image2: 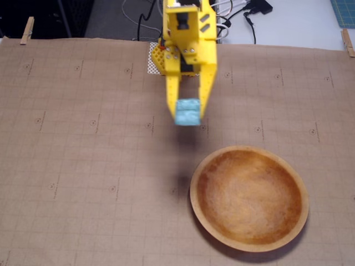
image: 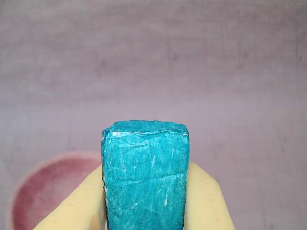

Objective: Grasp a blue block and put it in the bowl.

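Note:
The blue block (image2: pixel 187 112) hangs in the air, clamped between the yellow fingers of my gripper (image2: pixel 187 115). In the wrist view the block (image: pixel 145 175) fills the lower middle, with a yellow finger (image: pixel 76 206) pressed on each side. The wooden bowl (image2: pixel 195 191) sits on the paper below and to the right of the block in the fixed view, and nothing lies in it. The block is held above the paper, left of the bowl's rim, with its shadow on the paper near that rim. Blurred, the bowl (image: pixel 43 187) appears at the lower left of the wrist view.
Brown gridded paper (image2: pixel 83 166) covers the table, held by wooden clips (image2: pixel 26 30) at the far corners. Cables (image2: pixel 244 16) and the arm's base (image2: pixel 161 58) lie at the far edge.

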`<state>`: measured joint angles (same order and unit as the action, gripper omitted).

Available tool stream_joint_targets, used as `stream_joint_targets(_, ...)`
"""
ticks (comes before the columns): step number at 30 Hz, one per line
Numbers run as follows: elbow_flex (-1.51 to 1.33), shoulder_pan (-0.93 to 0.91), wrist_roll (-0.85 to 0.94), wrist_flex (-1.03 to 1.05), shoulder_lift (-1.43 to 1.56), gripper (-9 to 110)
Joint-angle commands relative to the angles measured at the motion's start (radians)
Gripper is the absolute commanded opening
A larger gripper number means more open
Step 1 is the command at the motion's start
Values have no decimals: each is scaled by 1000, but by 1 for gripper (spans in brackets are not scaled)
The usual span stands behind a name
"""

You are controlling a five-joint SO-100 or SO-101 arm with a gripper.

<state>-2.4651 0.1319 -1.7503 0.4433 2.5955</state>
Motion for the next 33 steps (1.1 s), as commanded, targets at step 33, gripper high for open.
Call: stream_joint_targets(33, 18, 190, 12, -726, -830, -1)
